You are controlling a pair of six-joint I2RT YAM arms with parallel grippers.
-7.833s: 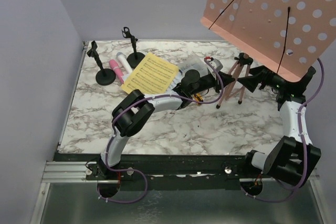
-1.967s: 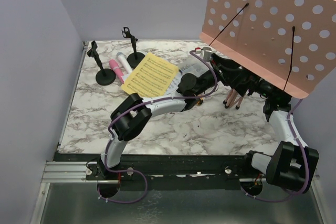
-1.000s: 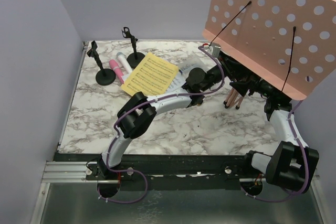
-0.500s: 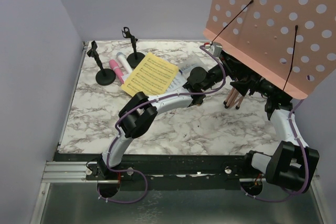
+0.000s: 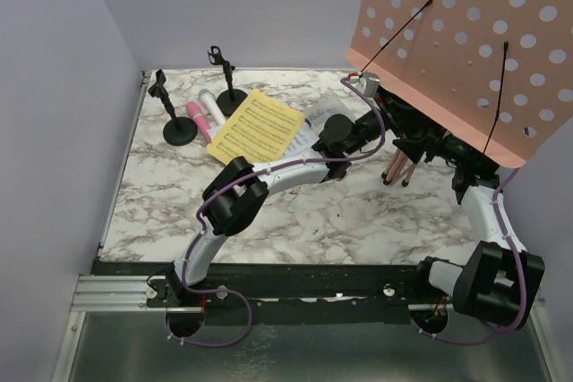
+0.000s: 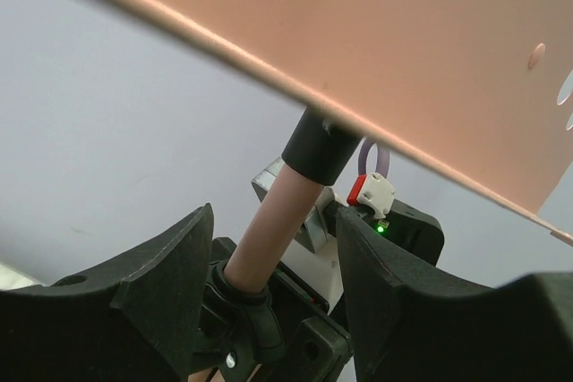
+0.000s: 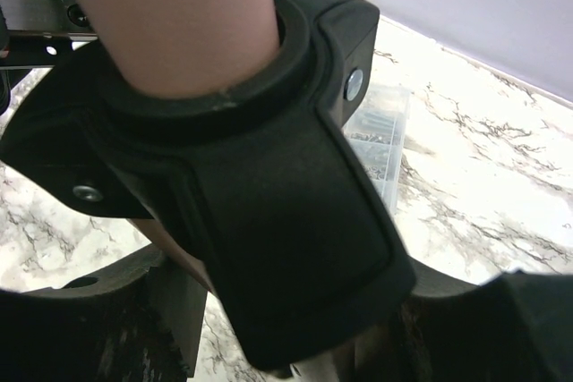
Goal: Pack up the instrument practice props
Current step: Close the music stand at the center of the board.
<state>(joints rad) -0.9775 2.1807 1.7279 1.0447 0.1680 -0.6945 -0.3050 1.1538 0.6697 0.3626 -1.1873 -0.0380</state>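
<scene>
Marble table (image 5: 295,221) carries most of the props at its far left, while the pink music rack (image 5: 448,51) leans at the far right, its perforated panel high and tilted and its legs (image 5: 397,167) folded together with the tips down near the tabletop. The right gripper (image 5: 419,146) clasps the rack low on its stem. Its wrist camera is filled by the black hub (image 7: 260,176) where the stem enters, wedged between the two fingers. The left gripper (image 6: 273,216) reaches in from the other side just under the panel. Its jaws stand moderately apart on either side of the pink pole (image 6: 269,243), with a gap on each side, so it grips nothing. Behind the hub in the right wrist view the clear compartment box (image 7: 380,145) lies flat on the marble, and its cells hold small bits too fine to name. From overhead the left arm hides most of that box. The yellow sheet music (image 5: 257,127) lies flat near the middle of the far edge, with its right corner close to the left arm. Just left of it the pink microphone (image 5: 196,120) and the white microphone (image 5: 211,106) lie side by side on the table. They rest between two black mic holders, one (image 5: 179,123) to their left and the other (image 5: 229,91) behind them, both upright on round bases.
</scene>
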